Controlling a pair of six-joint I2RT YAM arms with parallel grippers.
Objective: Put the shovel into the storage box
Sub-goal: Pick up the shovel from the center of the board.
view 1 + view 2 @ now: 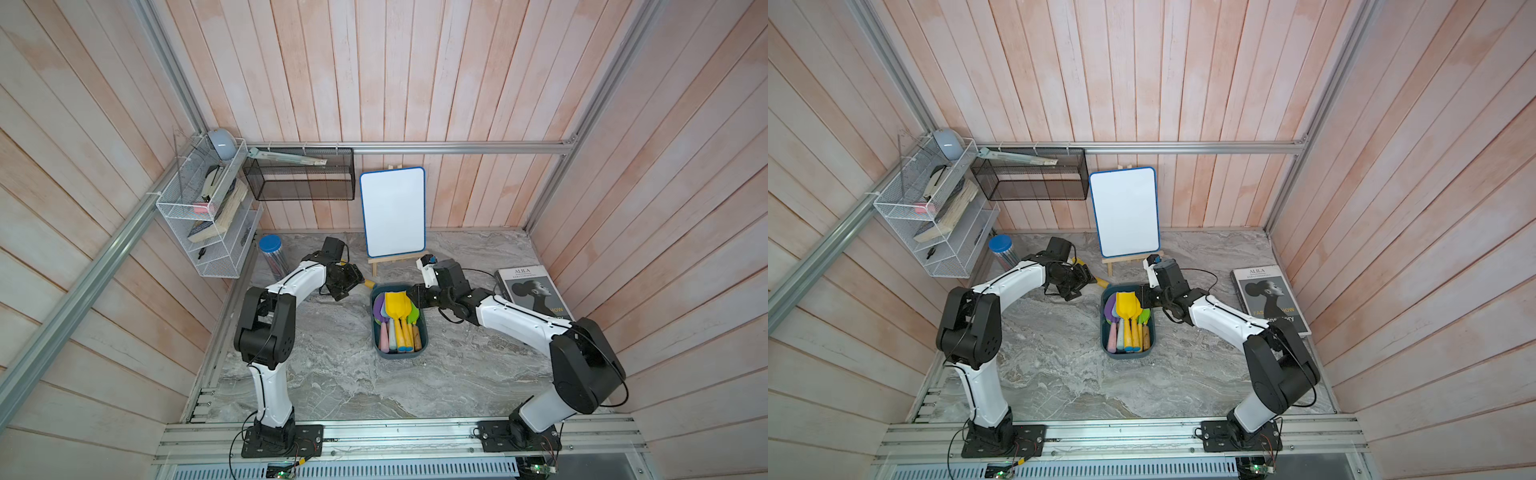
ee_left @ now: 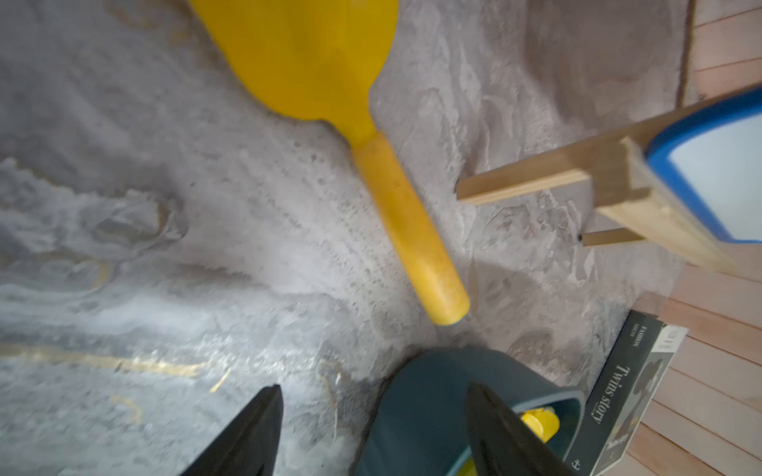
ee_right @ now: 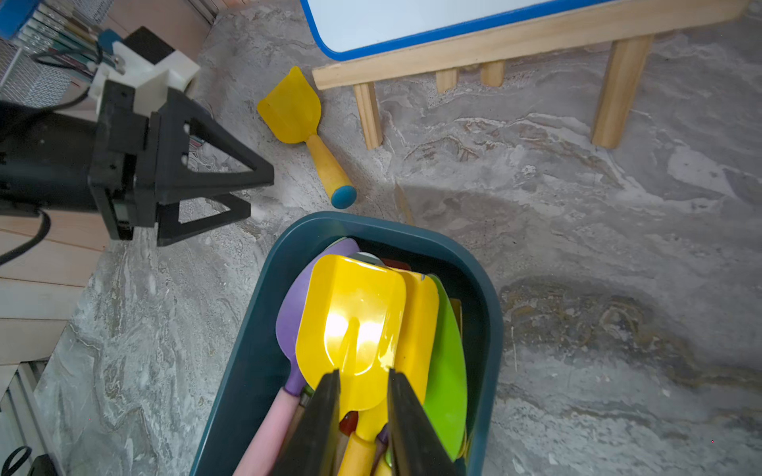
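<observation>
ok, marble table (image 1: 332,374), storage box (image 1: 399,354) mid-table w/ several shovels inside. right tool (image 3: 363,372) over it, jaws narrow either side of the neck of the top yellow shovel (image 3: 350,321), can't tell if pinching. left tool (image 3: 259,194) spread wide, empty, def nearer the loose shovel (image 3: 310,138): flat on table just ahead, capped handle end beside box's far rim, blade pointing away to the back left, left of the easel (image 3: 495,45). left arm's the pick imo.
</observation>
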